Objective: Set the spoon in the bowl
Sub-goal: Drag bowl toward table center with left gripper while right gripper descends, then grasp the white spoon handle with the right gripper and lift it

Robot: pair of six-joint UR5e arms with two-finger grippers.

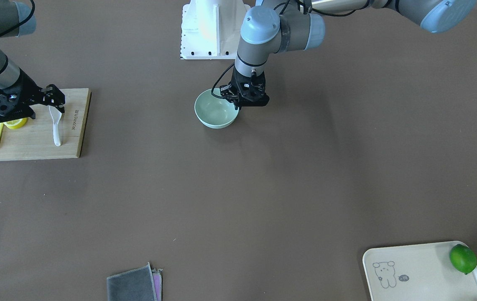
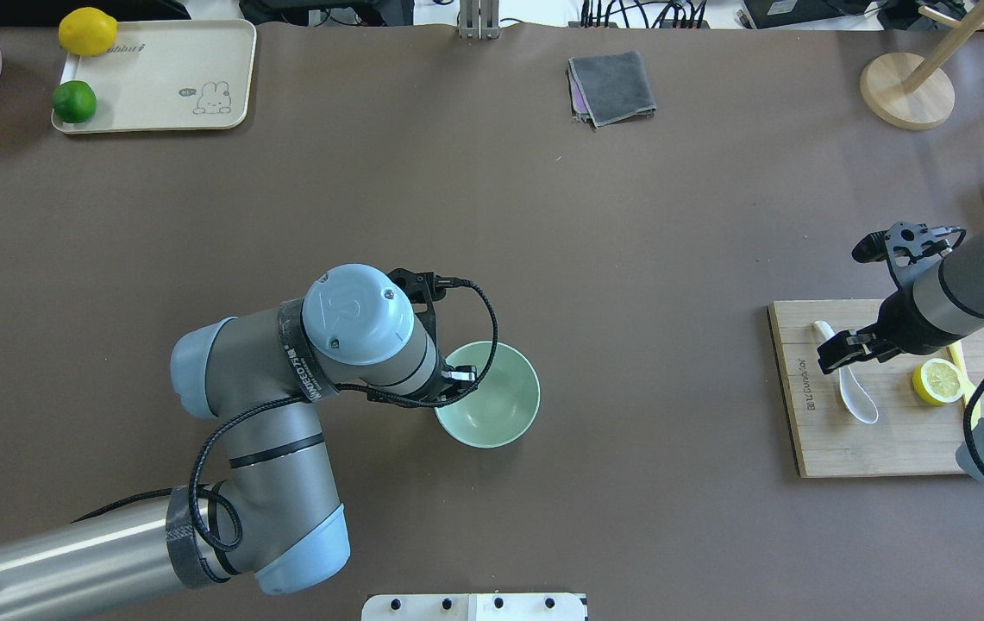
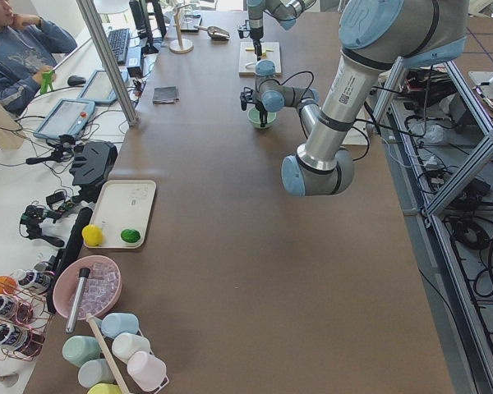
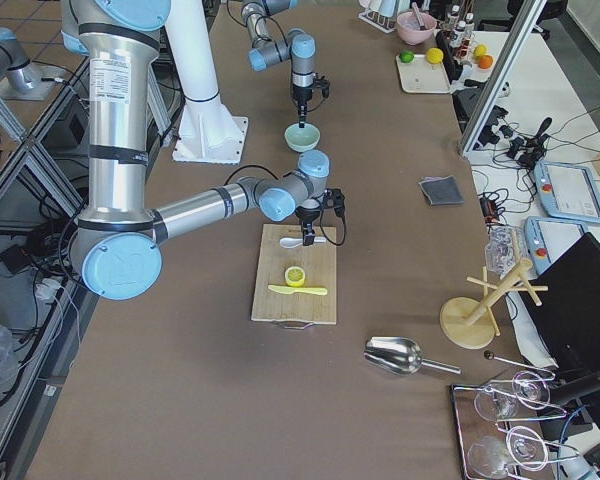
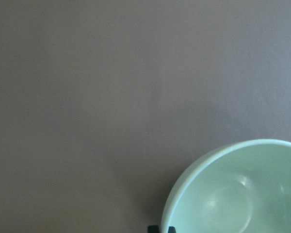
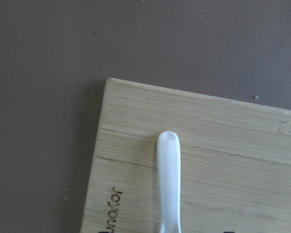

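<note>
Front-facing view: task not done. Your spoon (image 1: 57,127) lies flat on the wooden cutting board (image 1: 33,144), and the mint bowl (image 1: 215,112) is empty and well apart, near the middle of the bench (image 1: 305,188). The right pincer (image 1: 56,98) hangs over the spoon's handle with its jaws parted and nothing held. The left pincer (image 1: 240,102) sits at the bowl's rim. The spoon's long axis runs robot-to-operator here, scoop toward the robot, handle tip toward your side. Overhead view: same lie, with the handle tip at the far end and the scoop nearer the robot and slightly right. The axis runs roughly along the board's lettered edge. The left pincer is hidden under its own wrist. Left wrist view: two dark fingertips sit close together either side of the bowl rim, so I read it as pinched on the rim. Right wrist view: the handle runs straight up the frame, rounded tip away from the camera. A dark fingertip sliver shows at the bottom edge on each side of the handle, well apart, so it's open and not gripping. Side views: too small to add anything. Left to do, by my judgement: close on the handle, lift, carry across, release into the bowl.
</note>
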